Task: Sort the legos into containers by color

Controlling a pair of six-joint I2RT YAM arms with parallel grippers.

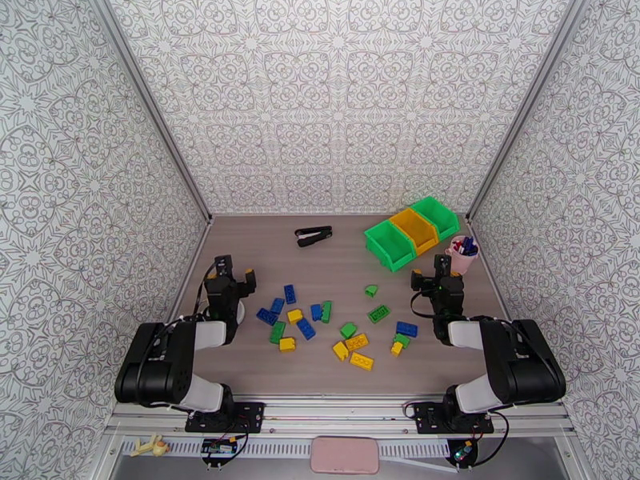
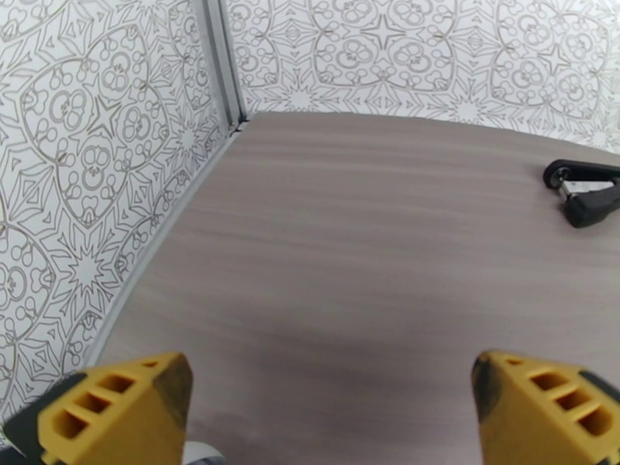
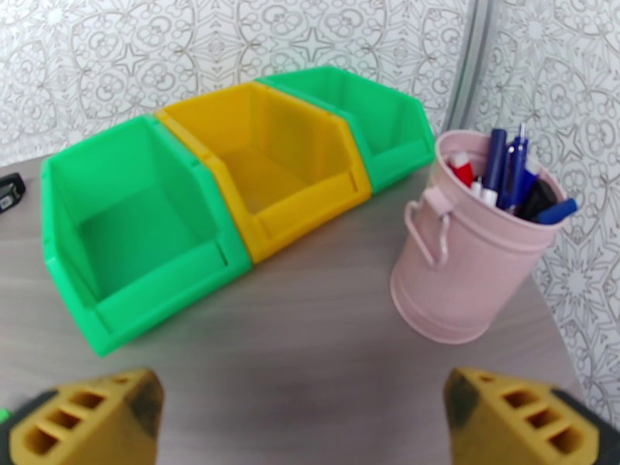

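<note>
Bricks: small studded plastic bricks, blue, green, yellow; all loose on desk, centre.
Bins: three open plastic bins, far right; empty.
Left claw: wide open, empty.
Right claw: wide open, empty.
Progress: nothing sorted yet.

Your left arm and right arm wear black shells with pale grey joints; black cables loop near each wrist; gripper fingers are yellow, slotted, dark-tipped.
</note>
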